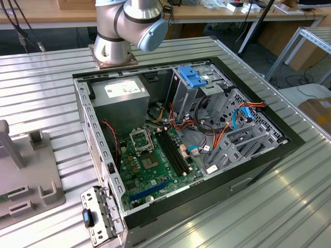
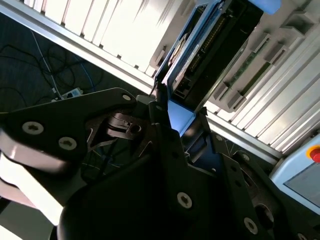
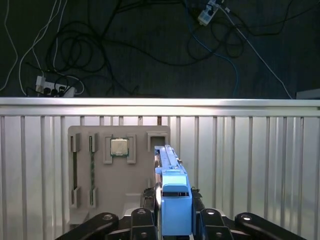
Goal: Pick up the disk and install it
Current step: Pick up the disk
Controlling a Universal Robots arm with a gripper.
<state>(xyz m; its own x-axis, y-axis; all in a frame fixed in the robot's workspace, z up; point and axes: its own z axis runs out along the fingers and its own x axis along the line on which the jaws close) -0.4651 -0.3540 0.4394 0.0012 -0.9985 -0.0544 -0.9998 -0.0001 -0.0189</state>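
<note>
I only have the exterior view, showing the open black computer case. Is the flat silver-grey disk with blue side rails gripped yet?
Observer: Yes. In the first wrist view the gripper is shut on the disk, held edge-on.
Operator: Where is it?
Observer: At the flat grey fixture tray, not at the case.
Operator: Anything else on that tray?
Observer: A small square silver processor chip sits in one recess.

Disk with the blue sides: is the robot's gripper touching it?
Touching. In the first wrist view the gripper presses tight against both sides of the disk, with no gap showing between them.
</note>
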